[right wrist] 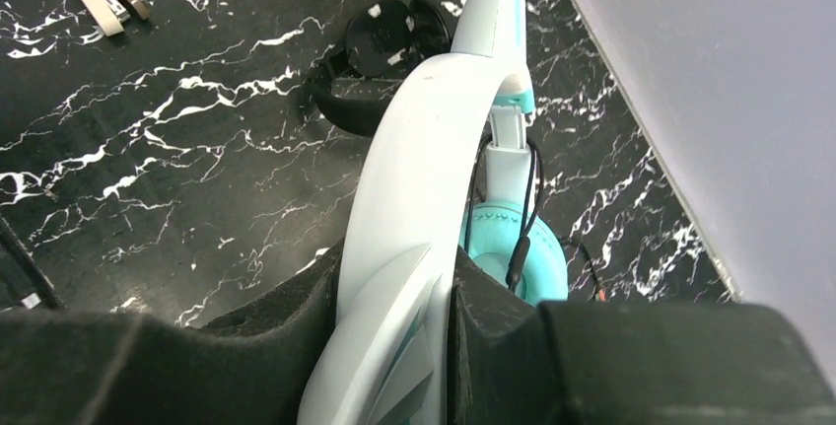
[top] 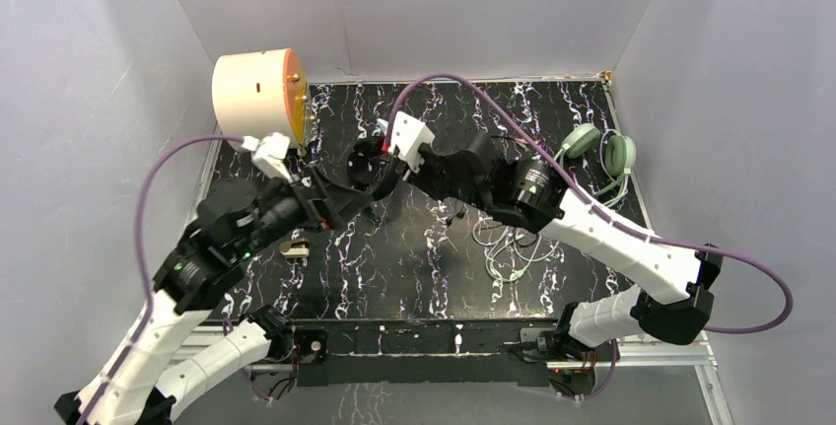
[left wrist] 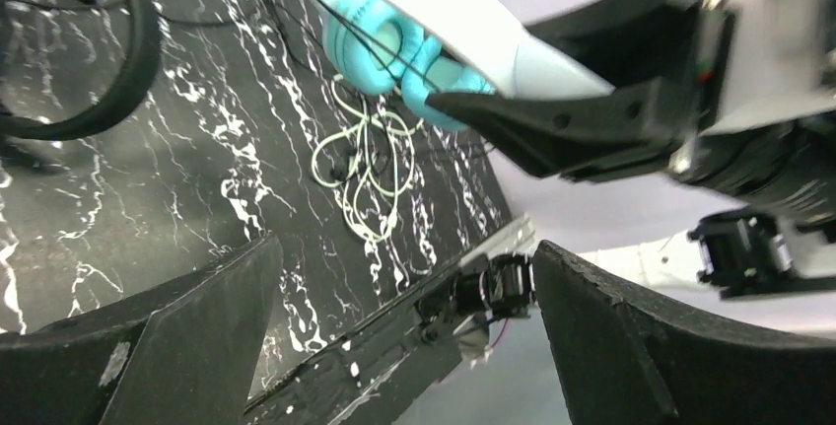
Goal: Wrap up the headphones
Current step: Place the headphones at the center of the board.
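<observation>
My right gripper (right wrist: 399, 272) is shut on the white band (right wrist: 424, 169) of the teal headphones, holding them above the mat. A teal ear cup (right wrist: 513, 252) hangs below with a dark cord across it. In the left wrist view the teal cups (left wrist: 380, 45) sit beside the right arm's black finger (left wrist: 592, 119). My left gripper (left wrist: 404, 277) stands wide open and empty, just left of the right one (top: 392, 175). The black headphones (top: 367, 161) lie on the mat under both grippers. At the back right rest the sage-green headphones (top: 599, 149), their light cable (top: 508, 247) loose in loops.
A cream cylinder with an orange face (top: 258, 95) stands at the back left corner. A small beige clip (top: 294, 246) lies on the marbled mat near the left arm. Grey walls close in three sides, and a metal rail (top: 424, 338) runs along the front.
</observation>
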{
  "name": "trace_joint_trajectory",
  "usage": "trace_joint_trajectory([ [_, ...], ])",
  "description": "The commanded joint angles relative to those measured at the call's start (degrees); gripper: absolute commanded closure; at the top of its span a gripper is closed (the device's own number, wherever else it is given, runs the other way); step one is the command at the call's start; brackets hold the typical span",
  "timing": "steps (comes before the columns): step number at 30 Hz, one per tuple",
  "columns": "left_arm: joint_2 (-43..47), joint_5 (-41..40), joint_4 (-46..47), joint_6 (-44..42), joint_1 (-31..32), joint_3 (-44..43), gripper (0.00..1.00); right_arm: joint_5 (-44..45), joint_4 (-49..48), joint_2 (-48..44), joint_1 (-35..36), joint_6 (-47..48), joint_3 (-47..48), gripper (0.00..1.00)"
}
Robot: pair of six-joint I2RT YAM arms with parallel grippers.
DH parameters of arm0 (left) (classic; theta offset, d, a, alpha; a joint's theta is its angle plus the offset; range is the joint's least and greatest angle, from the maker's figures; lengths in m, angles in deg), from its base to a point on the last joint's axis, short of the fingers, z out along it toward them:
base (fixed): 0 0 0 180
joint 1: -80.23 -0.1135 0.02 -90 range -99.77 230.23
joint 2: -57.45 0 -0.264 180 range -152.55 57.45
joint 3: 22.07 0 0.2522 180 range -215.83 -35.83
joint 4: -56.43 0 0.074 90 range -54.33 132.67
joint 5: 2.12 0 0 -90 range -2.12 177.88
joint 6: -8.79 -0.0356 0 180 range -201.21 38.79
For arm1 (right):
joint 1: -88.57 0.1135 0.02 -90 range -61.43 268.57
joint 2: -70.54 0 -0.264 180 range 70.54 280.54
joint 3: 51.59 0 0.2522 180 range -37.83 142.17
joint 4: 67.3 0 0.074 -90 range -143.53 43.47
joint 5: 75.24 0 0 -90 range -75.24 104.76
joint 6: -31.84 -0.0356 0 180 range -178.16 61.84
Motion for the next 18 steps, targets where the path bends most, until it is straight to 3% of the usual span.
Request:
trace_joint_trajectory([
  [1,-2.0,12.0,14.5,-5.2,0.2,6.8,0.02,-4.4,4.8,1.9,-3.4,-4.3,8.5,1.0],
  [9,-3.6,20.1,44.0,-6.0,0.9,26.4,0.06,-6.6,14.5,6.6,-6.2,-7.1,18.7,1.0],
  [13,1.8,12.9,63.8,-8.7,5.5,41.1,0.05,-7.2,16.9,7.7,-6.8,-8.6,21.1,1.0],
  [18,-5.1,7.8,71.0,-14.2,14.3,44.2,0.05,-8.4,17.4,8.3,-6.9,-9.2,22.4,1.0],
])
